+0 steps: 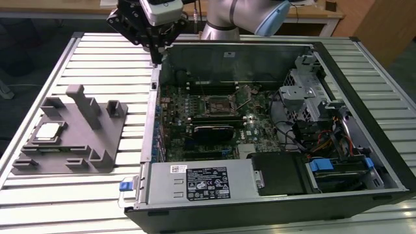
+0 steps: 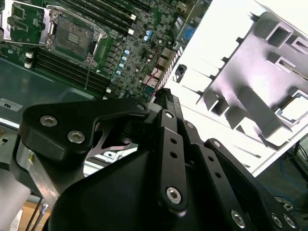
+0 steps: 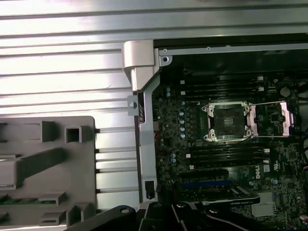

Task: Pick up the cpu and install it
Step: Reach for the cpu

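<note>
Gripper (image 1: 156, 57): fingers pressed together and holding nothing; it hangs over the computer case (image 1: 273, 207) at its wall on the exterior view's left, well apart from the cpu.
Cpu (image 1: 48, 131): lies flat, silver top up, in a recess of the tray at the exterior view's far left; not yet picked up.
Tray (image 1: 71, 163): grey, with upright posts close beside the chip.
Socket (image 1: 219, 105): bare, its metal frame folded open.
Pick, done well: probably spread the fingers first, descend vertically clear of the posts, pinch opposite rims lightly, keep the chip level.
</note>
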Motion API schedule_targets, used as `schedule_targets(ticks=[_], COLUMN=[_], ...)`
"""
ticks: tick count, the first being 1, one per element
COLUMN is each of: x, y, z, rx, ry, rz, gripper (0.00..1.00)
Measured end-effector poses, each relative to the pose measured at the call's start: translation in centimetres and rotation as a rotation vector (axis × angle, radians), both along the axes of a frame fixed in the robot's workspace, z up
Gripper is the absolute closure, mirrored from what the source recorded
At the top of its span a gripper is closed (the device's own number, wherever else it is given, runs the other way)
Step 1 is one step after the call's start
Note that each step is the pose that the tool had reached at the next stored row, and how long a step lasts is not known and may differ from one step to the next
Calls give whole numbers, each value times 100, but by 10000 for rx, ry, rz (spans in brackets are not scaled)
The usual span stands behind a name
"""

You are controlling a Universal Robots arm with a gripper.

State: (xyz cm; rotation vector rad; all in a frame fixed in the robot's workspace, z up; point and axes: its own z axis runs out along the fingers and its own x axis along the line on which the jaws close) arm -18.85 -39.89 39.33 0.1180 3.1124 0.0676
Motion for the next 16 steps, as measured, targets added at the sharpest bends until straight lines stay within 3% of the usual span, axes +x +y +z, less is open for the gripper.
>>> schedule_targets(ticks=[16], x=[-204], y=[0], z=[0], rx=[-1], ry=[1], rz=[0], gripper=[89])
